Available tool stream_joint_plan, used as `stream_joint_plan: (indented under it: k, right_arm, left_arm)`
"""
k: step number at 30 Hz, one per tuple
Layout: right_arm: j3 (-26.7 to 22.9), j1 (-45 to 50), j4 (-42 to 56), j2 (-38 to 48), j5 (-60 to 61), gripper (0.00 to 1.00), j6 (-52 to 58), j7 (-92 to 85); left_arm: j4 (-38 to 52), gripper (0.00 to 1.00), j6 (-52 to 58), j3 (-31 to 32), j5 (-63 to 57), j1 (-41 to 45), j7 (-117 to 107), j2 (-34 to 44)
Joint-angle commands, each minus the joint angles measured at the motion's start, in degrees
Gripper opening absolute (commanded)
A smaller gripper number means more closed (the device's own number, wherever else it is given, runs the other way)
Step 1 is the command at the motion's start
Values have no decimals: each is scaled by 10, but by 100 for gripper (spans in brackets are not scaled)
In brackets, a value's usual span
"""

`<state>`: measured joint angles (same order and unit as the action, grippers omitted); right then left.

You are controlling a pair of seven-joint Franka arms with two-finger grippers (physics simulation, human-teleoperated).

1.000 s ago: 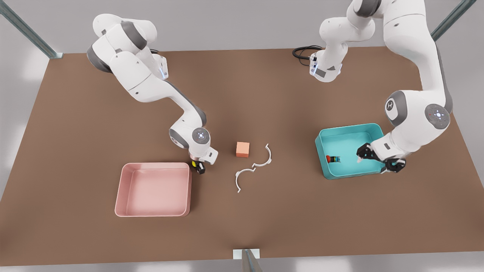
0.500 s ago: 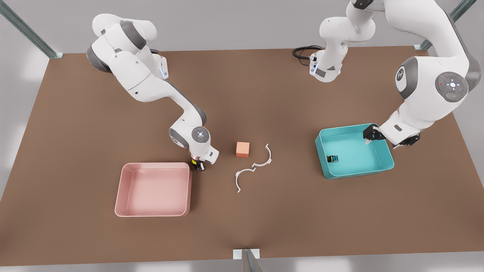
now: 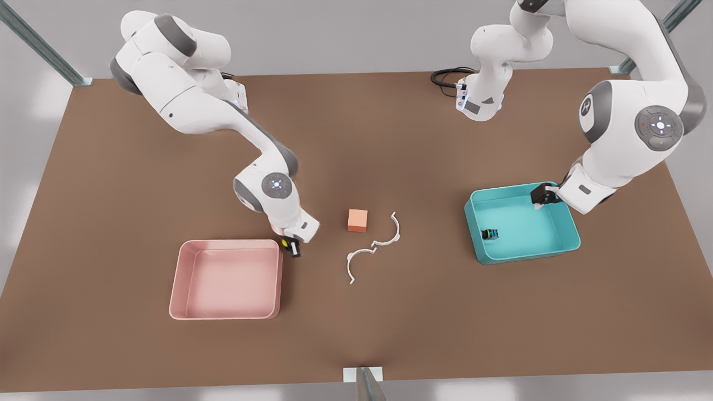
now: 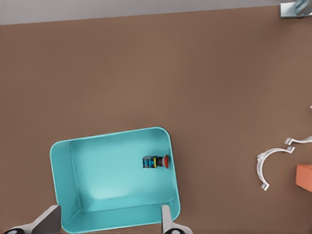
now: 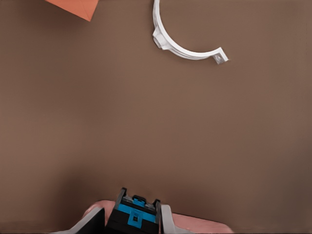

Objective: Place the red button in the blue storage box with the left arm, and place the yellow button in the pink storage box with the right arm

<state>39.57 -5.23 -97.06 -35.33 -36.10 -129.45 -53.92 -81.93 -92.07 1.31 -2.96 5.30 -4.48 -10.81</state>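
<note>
**Red button lies in the teal tray; yellow button gripped beside the pink tray's rim**

The right gripper is clamped on the yellow button, its fingers pressed against the black base on both sides. It hangs just off the corner of the pink storage box nearest the orange cube, with the pink rim right beneath it in the right wrist view. Open brown table spreads toward the cube and the two white curved clips.

The left gripper has let go: its fingers stand wide apart above the far rim of the blue storage box, holding nothing. The red button lies on its side on the tray floor, close to the wall toward the table's middle, well apart from the gripper.
</note>
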Motion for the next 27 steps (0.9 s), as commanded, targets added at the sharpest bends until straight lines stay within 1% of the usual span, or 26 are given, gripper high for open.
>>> stream_joint_plan:
  k: [1,3,4,5,6,9,10,12,13,14,15,16,18,19,20,21,22,23,24,26,27]
  right_arm:
    - [47,-70,6,2,-2,48,29,34]
    - [61,-126,5,2,1,48,29,45]
    - [61,-145,4,2,25,48,33,46]
    - [61,-148,5,2,54,48,64,64]
    - [61,-153,4,1,59,48,87,80]
    - [53,-180,-3,-16,60,48,97,84]
    - [53,-182,-2,-22,59,49,118,102]
    - [47,-196,-2,-40,58,53,120,97]
    - [37,-195,-2,-44,57,60,120,96]
    - [35,-195,-2,-48,54,71,120,95]
    - [21,-193,-2,-52,53,82,118,94]
    - [21,-193,-1,-53,45,100,118,95]
    - [21,-193,9,-53,44,100,117,81]
    - [21,-192,31,-60,45,100,113,51]
    - [26,-189,82,-64,8,100,106,17]
    - [29,-165,169,-62,8,100,107,-18]
    - [31,-139,202,-57,9,100,109,7]
    - [45,-116,209,-33,7,100,147,37]
    - [54,-98,209,-11,7,100,175,131]
    - [103,-99,209,25,9,100,216,319]
    - [97,-108,208,71,53,100,220,471]
  left_arm:
    - [1,100,7,0,-1,2,-81,1]
    - [1,100,7,0,-1,2,-82,0]
    - [1,100,7,0,0,3,-82,1]
    - [1,100,7,0,0,3,-82,1]
    - [1,100,7,0,-1,3,-82,0]
    - [1,100,7,0,-1,2,-81,1]
    - [1,100,7,0,-1,2,-81,1]
    - [1,100,7,0,-1,3,-81,1]
    - [1,100,7,0,-1,2,-80,1]
    - [1,100,7,0,-1,2,-80,1]
    - [1,100,7,0,-1,5,-81,1]
    - [1,100,7,0,-1,6,-81,1]
    - [1,100,7,0,-1,6,-79,1]
    - [1,100,7,0,-1,6,-79,1]
    - [1,100,7,0,-1,6,-79,1]
    - [1,100,7,0,-1,6,-79,0]
    - [1,100,7,0,-1,6,-79,0]
    - [1,100,7,0,-1,6,-78,0]
    - [2,100,7,0,-1,6,-78,0]
    - [5,100,6,0,-2,4,-76,0]
    - [5,100,7,0,-2,4,-76,0]
